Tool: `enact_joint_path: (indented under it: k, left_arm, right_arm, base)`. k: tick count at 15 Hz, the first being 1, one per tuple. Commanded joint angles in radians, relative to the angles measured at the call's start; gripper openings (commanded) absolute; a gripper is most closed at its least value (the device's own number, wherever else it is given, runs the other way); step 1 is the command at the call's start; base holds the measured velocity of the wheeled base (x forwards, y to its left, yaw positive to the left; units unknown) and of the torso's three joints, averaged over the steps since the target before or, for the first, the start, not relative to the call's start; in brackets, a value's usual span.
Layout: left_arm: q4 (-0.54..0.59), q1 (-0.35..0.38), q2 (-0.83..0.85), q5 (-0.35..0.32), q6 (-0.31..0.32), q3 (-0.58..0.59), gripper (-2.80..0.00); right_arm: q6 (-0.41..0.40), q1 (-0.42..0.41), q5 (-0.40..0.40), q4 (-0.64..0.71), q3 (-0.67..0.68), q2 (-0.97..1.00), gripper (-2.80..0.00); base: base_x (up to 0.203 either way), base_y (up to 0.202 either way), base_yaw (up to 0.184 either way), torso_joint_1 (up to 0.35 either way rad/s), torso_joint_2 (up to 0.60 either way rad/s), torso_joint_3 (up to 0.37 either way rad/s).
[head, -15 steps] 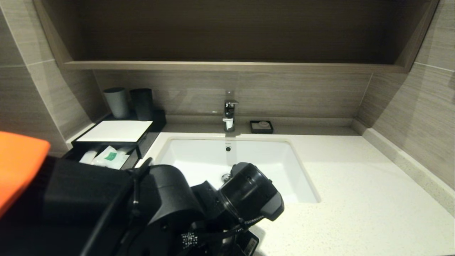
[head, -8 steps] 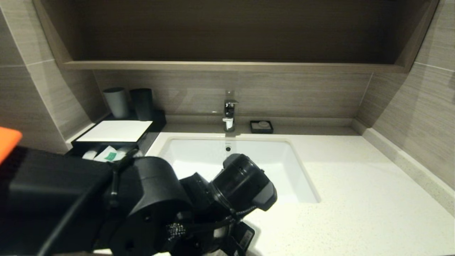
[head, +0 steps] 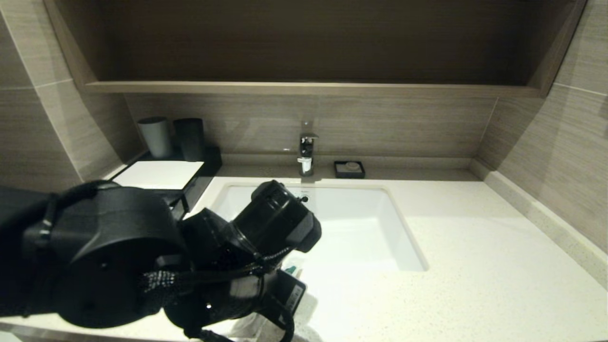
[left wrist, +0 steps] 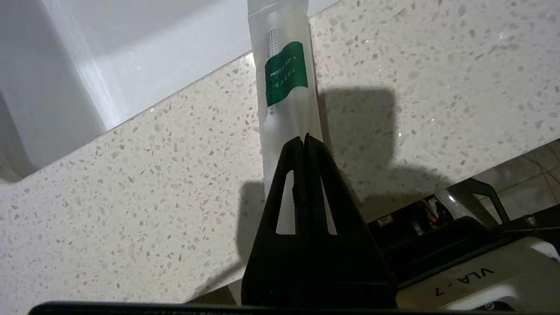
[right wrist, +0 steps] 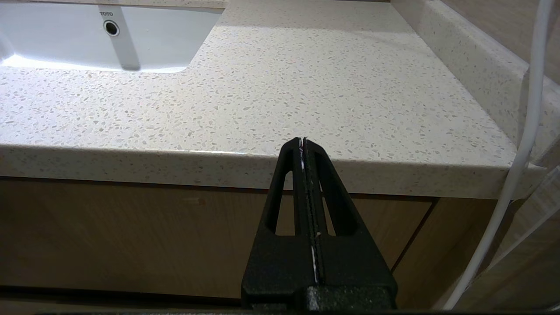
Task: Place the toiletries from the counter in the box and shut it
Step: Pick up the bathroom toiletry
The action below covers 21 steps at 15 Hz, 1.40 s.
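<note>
Your left gripper [left wrist: 303, 139] pinched the dental-kit sachet [left wrist: 286, 78], held above the counter [left wrist: 131, 175] by the sink rim. The carry step was in hand; next you needed the box [head: 159, 175], at ten o'clock. Your right gripper [right wrist: 302, 141] idled with jaws pressed together.

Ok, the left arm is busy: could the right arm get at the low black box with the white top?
Probably not: the right gripper is held shut in front of the edge of the speckled cream counter, and the left arm crosses before the box.
</note>
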Motion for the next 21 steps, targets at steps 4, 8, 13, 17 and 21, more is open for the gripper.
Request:
enact_joint_path:
  k: [4, 8, 13, 17, 21]
  left_arm:
    - [-0.027, 0.024, -0.076, -0.005, -0.011, 0.187, -2.80]
    - [-0.109, 0.059, -0.104, -0.007, -0.017, 0.256, -2.80]
    - [-0.109, 0.066, -0.133, -0.006, -0.017, 0.274, -2.80]
    - [-0.104, 0.065, -0.140, -0.006, -0.008, 0.293, -2.80]
    - [-0.089, 0.066, -0.157, -0.007, -0.005, 0.302, -2.80]
  right_arm:
    - [0.000, 0.000, 0.000, 0.000, 0.002, 0.001, -2.80]
    - [0.000, 0.000, 0.000, 0.000, 0.002, 0.001, -2.80]
    - [0.000, 0.000, 0.000, 0.001, 0.002, 0.001, -2.80]
    - [0.000, 0.000, 0.000, 0.000, 0.002, 0.000, -2.80]
    - [0.000, 0.000, 0.000, 0.000, 0.002, 0.001, -2.80]
  base:
    - [0.000, 0.000, 0.000, 0.000, 0.00, 0.000]
    - [0.000, 0.000, 0.000, 0.000, 0.00, 0.000]
    - [0.000, 0.000, 0.000, 0.000, 0.00, 0.000]
    - [0.000, 0.000, 0.000, 0.000, 0.00, 0.000]
    - [0.000, 0.000, 0.000, 0.000, 0.00, 0.000]
